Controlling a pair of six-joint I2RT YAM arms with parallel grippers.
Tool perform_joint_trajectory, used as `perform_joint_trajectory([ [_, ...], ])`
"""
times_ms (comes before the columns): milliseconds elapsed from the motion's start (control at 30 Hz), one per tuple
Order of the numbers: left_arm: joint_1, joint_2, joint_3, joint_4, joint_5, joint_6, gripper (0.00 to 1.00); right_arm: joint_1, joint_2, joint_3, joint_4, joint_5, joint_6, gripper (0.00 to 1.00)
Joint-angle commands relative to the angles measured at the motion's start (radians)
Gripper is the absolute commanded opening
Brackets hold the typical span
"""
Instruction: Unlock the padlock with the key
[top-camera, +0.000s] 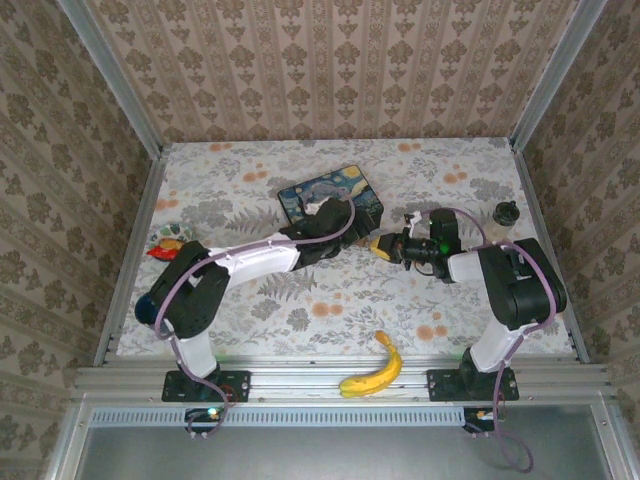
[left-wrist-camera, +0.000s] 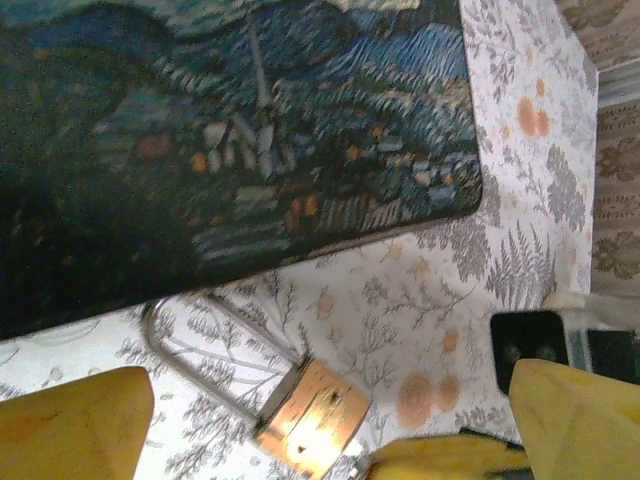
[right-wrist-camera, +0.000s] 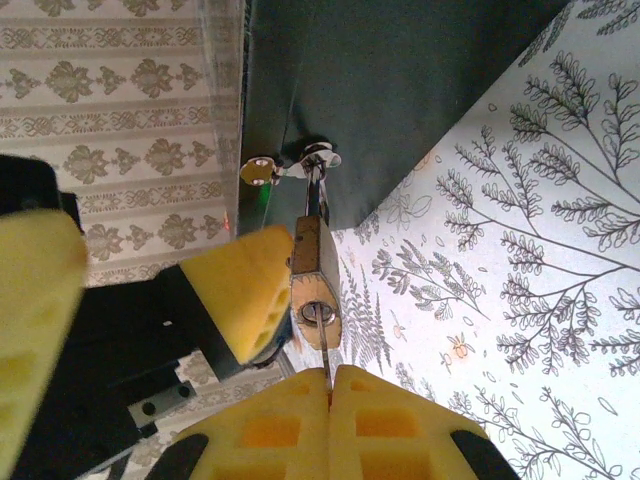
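The padlock (left-wrist-camera: 312, 418) is held up off the table (left-wrist-camera: 440, 290) by its key, low in the left wrist view, just beside the near edge of the starry-night tin (left-wrist-camera: 250, 130). Its brass body sits toward the bottom of that frame and its thin shackle loop runs up and to the left, so its long axis is a diagonal across the gap between the fingers of the left hand (left-wrist-camera: 325, 395).

That hand is spread wide. One yellow finger is in each bottom corner, the lock lies between them, and nothing is pinched.

In the right wrist view the lock is seen end-on, keyhole face toward the camera and shackle pointing up the frame. The right hand (right-wrist-camera: 329, 385) is pressed together at the bottom edge, pinching the key (right-wrist-camera: 325, 350). Its thin blade runs straight up into the keyhole, in line with the lock's axis.

Both hands are at the lock. By my judgement, turning the key needs the body braced, and the lock is loose.
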Motion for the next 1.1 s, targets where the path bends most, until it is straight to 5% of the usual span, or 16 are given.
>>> perform_joint_trajectory([
  [0,-0.007,0.044,0.054,-0.065,-0.043,-0.025,0.93,0.015,-0.009,0.019,0.038,-0.001,-0.013,0.0],
  [667,-0.045,-0.002,0.114,-0.344,-0.099,-0.151,0.85,0.058,0.009,0.009,0.097,0.04,0.023,0.0],
  [1067,-0.021,0.066,0.101,-0.275,-0.024,-0.22,0.86,0.084,0.0,0.005,0.084,0.053,0.017,0.0],
])
